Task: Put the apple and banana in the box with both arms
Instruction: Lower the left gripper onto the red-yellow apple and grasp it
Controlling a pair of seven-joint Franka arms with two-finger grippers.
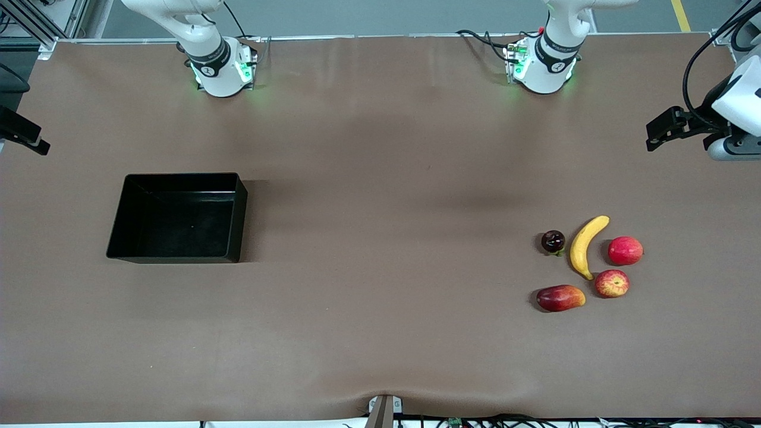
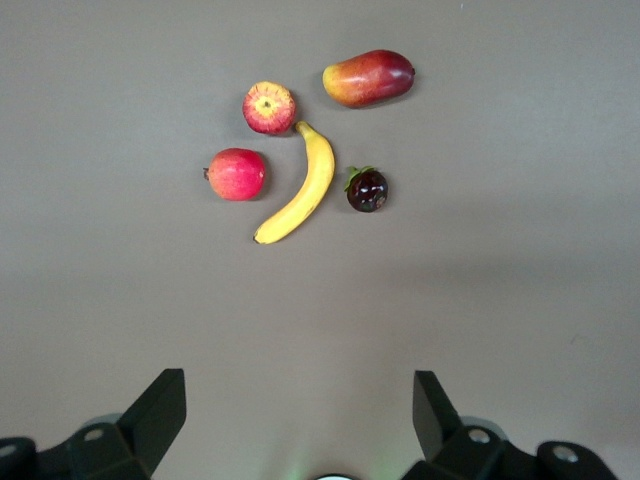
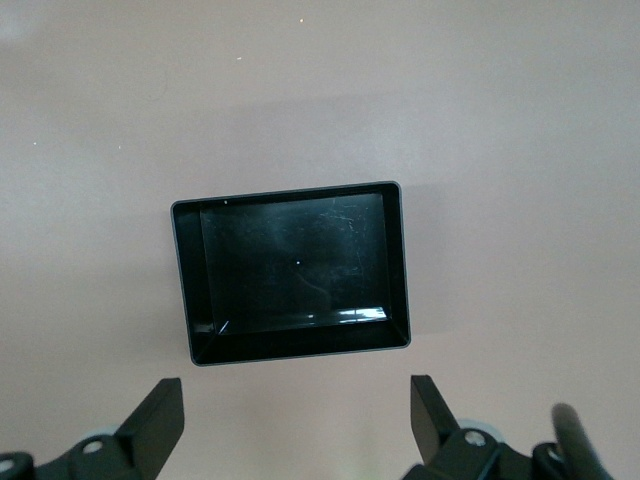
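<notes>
A plain brown mat covers the table (image 1: pixel 380 333), with grey floor past the arm bases; the black rectangular shallow plastic box (image 1: pixel 235 220) sits toward the right arm's end, and toward the left arm's end lie the curved yellow banana (image 1: pixel 585 245) and, touching its tip and nearer the front camera, the small red-and-yellow streaked apple (image 1: pixel 612 283). Around them lie a plain pinkish-red round fruit (image 1: pixel 625 250), a dark purple round fruit (image 1: pixel 553 241) and an elongated red-orange mango-like fruit (image 1: pixel 560 298). The front and wrist views show the grippers: the left gripper (image 2: pixel 298 415) hangs over bare mat beside the fruit, the right gripper (image 3: pixel 297 418) over mat beside the box, both spread wide and holding nothing.
</notes>
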